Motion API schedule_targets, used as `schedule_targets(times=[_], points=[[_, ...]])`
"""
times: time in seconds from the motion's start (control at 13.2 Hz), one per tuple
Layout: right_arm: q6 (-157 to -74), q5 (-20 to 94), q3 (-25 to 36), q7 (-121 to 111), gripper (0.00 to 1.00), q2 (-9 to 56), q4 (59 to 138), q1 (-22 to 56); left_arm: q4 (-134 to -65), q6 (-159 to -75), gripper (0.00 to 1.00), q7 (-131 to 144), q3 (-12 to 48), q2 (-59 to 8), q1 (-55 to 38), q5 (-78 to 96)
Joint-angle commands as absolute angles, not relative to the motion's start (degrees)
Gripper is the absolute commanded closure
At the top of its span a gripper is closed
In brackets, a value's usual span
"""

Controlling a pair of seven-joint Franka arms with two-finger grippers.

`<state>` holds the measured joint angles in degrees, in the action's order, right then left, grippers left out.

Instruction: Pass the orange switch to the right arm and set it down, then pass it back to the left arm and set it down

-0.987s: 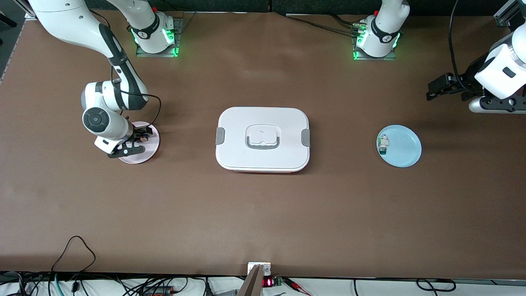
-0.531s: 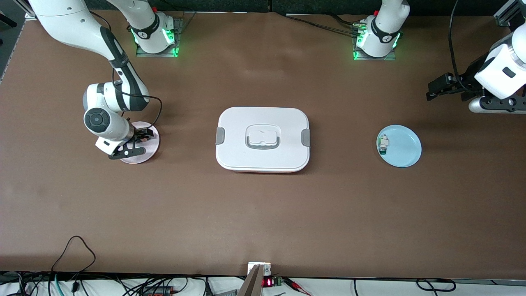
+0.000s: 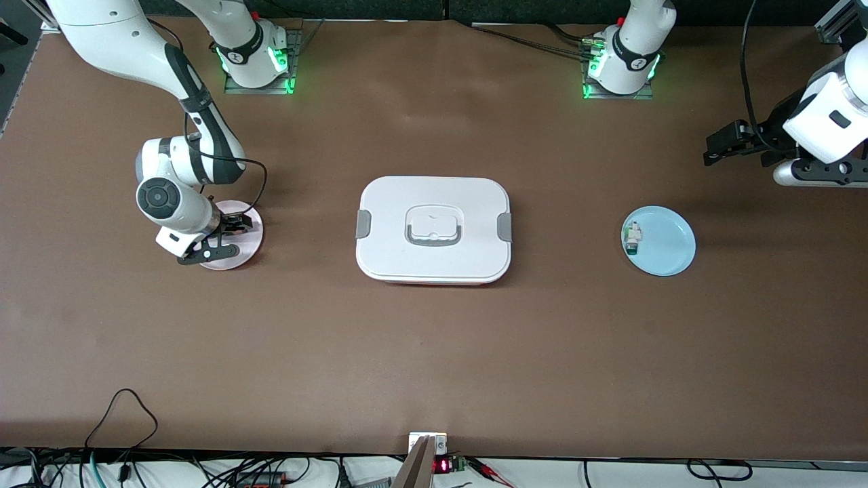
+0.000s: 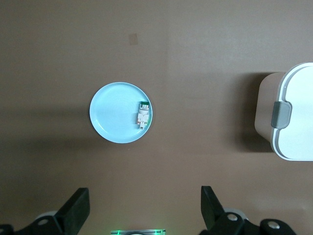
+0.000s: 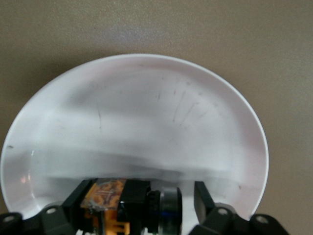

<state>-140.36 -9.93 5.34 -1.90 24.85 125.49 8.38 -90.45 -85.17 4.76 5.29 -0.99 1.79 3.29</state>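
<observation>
Your right arm (image 3: 169, 81) reaches down from its base, wrist bent low toward its own end of the surface, and the right tool (image 5: 139, 200) sits right down with its fingers (image 5: 203, 196) apart, not closed together. Your left arm (image 3: 824, 115) waits raised near its end of the surface; the left tool (image 4: 144, 210) hangs high, fingers (image 4: 76, 210) spread wide, holding nothing.

Robotics lab bench indicated. Wide brown matte-covered table (image 3: 434, 352) seen from high fixed camera. Two white jointed robot arms (image 3: 169, 74) bolted on metal base plates (image 3: 261, 85) with green status lights. Loose black cables (image 3: 122, 413) and small red-lit electronics board (image 3: 444, 465) noted along table edge. Aluminium framing (image 3: 837, 24) seen at corner.
</observation>
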Motion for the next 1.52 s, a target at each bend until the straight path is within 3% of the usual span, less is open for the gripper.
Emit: schedule_targets(times=[0.0, 0.15, 0.38, 0.83, 1.29, 1.44], points=[[-140.80, -9.84, 5.01, -2.37, 0.37, 24.70, 125.51, 7.91, -89.38, -84.81, 0.00, 3.08, 5.36, -1.41, 2.37, 4.31], [-140.80, -9.84, 4.49, -2.37, 0.55, 24.52, 125.51, 8.00, -89.30, -84.81, 0.00, 3.08, 5.36, -1.41, 2.37, 4.31], [-140.63, -9.67, 3.26, -2.29, 0.65, 23.04, 125.16, 7.91, -89.30, -84.73, 0.00, 3.43, 5.36, -1.41, 2.37, 4.31], [-128.16, -3.69, 0.53, -3.33, 0.66, 18.28, 115.07, 7.91, -89.30, -84.81, 0.00, 3.87, 5.36, -1.41, 2.29, 4.31], [-122.70, -3.34, -3.07, -6.85, 0.66, 14.42, 104.52, 7.82, -89.30, -84.73, 0.00, 3.87, 5.45, -1.41, 2.29, 4.31], [-119.55, 3.99, -4.65, -9.56, 0.66, 13.36, 100.13, 7.91, -89.30, -84.73, 0.00, 3.87, 5.45, -1.41, 2.29, 4.31]])
